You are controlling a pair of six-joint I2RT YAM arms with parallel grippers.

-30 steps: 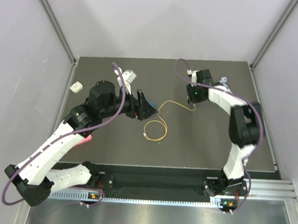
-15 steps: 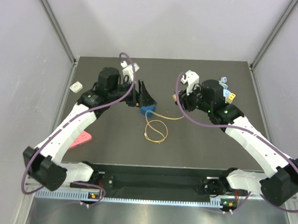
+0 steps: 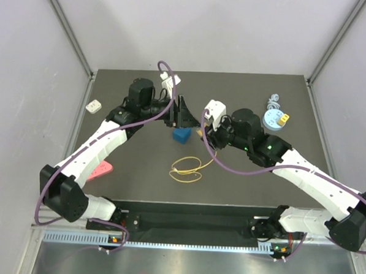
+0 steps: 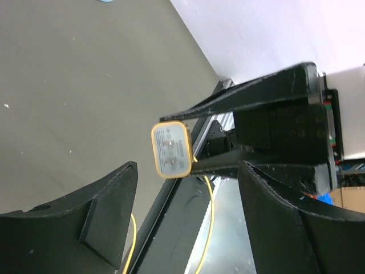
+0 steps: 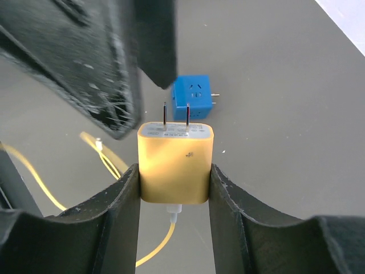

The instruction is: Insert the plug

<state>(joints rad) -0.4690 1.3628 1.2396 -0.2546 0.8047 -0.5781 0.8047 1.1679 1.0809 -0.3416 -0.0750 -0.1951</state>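
The plug (image 5: 175,162) is a yellow block with two prongs and a thin yellow cable (image 3: 187,168) coiled on the table. My right gripper (image 5: 175,171) is shut on its sides and holds it above the table, prongs pointing at a blue socket cube (image 5: 192,105). In the top view the right gripper (image 3: 203,134) is just right of the blue cube (image 3: 182,136). My left gripper (image 3: 185,115) is open and empty, just behind the cube. The left wrist view shows the plug's face (image 4: 170,149) between the left gripper's (image 4: 188,171) spread fingers.
A blue round holder (image 3: 273,121) with a cable-less yellow block (image 3: 283,119) stands at the back right. A white part (image 3: 94,106) lies at the far left and a pink piece (image 3: 101,169) at the front left. Grey walls close in both sides.
My right gripper has carried the plug left and nearer, up to the blue cube, dragging the cable coil. My left gripper has drawn back from the cube, which now lies free on the table.
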